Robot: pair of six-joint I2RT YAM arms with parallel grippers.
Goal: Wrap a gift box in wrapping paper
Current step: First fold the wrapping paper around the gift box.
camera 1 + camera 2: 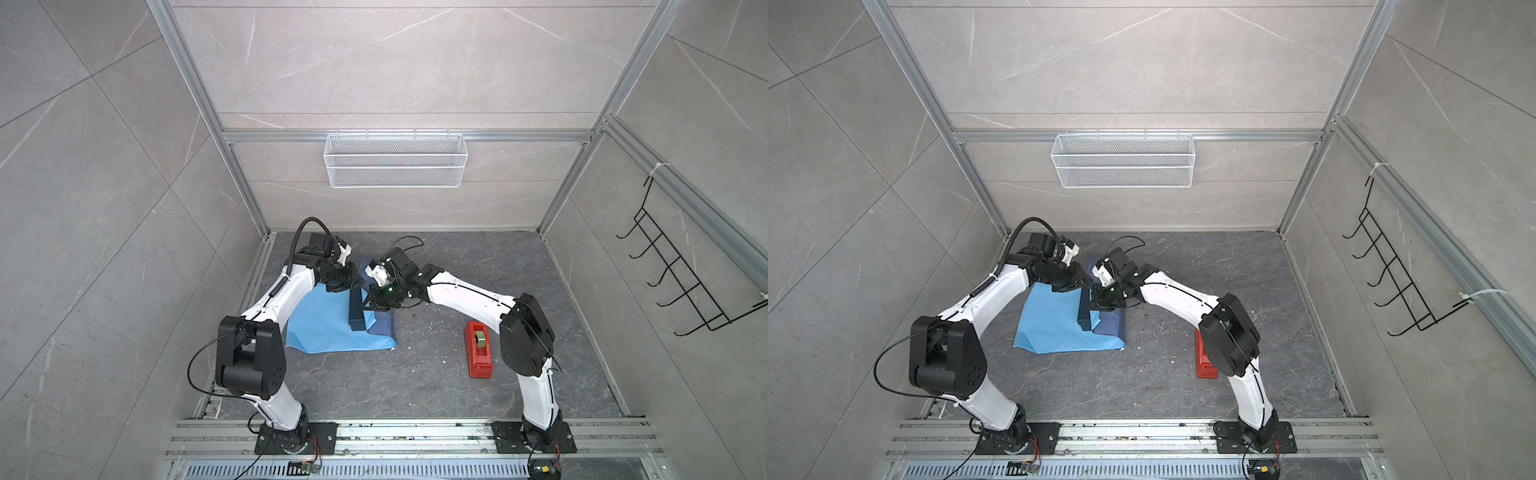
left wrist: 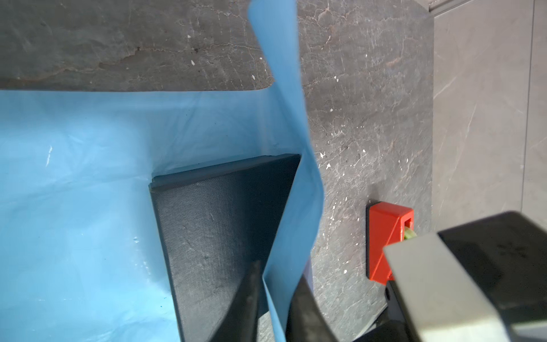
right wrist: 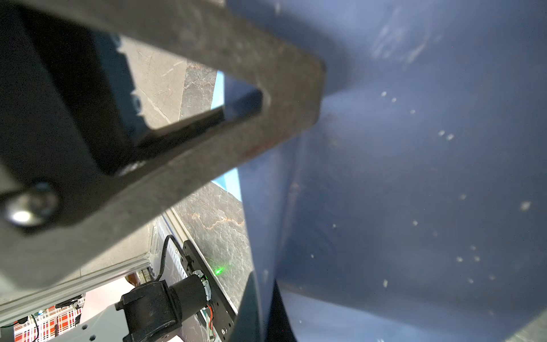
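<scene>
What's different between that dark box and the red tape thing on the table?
Colour: the gift box is dark navy, while the red tape dispenser is bright red.
Pose: the gift box stands up on a narrow side, while the red tape dispenser lies flat.
Place: the gift box sits on the wrapping paper, while the red tape dispenser rests on the bare table, apart from the paper.
Shared: both are long blocks of roughly similar length.

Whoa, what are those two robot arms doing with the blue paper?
They are wrapping a present. The dark gift box stands on its edge on the wrapping paper. The left gripper is closing on a raised flap of the paper beside the box. The right gripper, shut, seems to rest against the paper's darker face on the box's other side. Most of the box is uncovered, and the red tape dispenser sits apart.
</scene>
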